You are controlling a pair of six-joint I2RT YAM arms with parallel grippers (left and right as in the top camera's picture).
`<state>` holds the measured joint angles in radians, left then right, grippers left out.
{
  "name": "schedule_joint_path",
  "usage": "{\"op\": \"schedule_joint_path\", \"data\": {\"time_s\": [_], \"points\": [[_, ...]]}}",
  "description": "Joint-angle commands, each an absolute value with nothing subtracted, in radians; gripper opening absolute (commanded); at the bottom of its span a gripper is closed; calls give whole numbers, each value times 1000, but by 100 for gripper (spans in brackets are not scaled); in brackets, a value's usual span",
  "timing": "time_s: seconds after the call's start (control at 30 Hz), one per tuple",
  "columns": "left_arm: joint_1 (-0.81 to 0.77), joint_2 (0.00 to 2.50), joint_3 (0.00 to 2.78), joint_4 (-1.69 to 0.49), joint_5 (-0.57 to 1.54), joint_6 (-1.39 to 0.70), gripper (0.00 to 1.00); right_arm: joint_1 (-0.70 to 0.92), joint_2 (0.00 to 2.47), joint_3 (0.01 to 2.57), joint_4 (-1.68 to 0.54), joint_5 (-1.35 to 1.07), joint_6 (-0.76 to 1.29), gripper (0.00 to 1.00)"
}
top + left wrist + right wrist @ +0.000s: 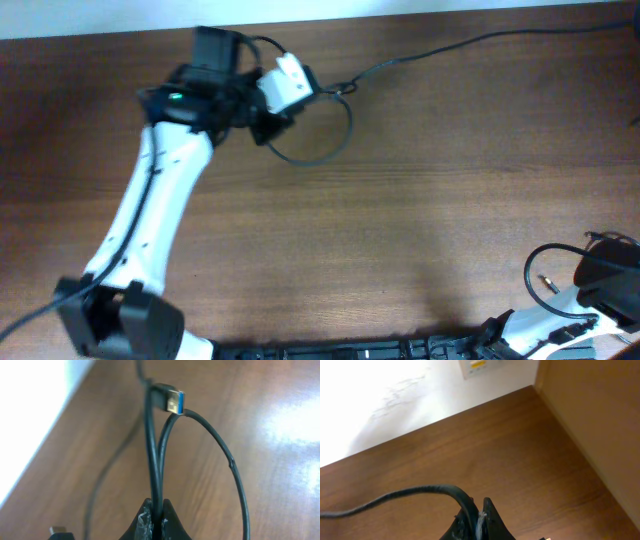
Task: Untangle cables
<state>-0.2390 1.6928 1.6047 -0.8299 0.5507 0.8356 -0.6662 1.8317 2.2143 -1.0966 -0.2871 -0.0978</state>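
Brown counter [430,220], white wall [395,400] beyond. My left gripper [156,521] clamped a thin black cable [153,460], looped at the counter's far middle, its USB plug [174,402] blue-tongued; my right gripper [478,519] pinched a second cable [420,493] near-right.

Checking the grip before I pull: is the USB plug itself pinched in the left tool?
No, the left tool is shut on the black cable; the USB plug sits well beyond its tips.

Black cables [152,460]; plug [174,402] with gold shell and blue insert. Dark brown wood-grain tabletop [420,230]. White arm [160,190] with black joints and small green light [177,97]. White wall [395,390] beyond far edge of tabletop.
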Motion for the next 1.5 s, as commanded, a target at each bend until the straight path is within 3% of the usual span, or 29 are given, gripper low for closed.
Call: {"op": "schedule_joint_path", "data": {"time_s": [0.0,0.17,0.67,1.47], "points": [[-130,1621,1605,-828,617,809,0,-709,1808,2227,-1101,-259,-104,4],[-56,1615,1605,-828,682,775,0,-730,1808,2227,-1105,-340,-99,4],[-128,1615,1605,-859,704,771,0,-783,1808,2226,-1175,-324,-100,4],[-155,1615,1605,-858,704,771,0,-826,1894,2223,-1304,-115,-101,4]]}}
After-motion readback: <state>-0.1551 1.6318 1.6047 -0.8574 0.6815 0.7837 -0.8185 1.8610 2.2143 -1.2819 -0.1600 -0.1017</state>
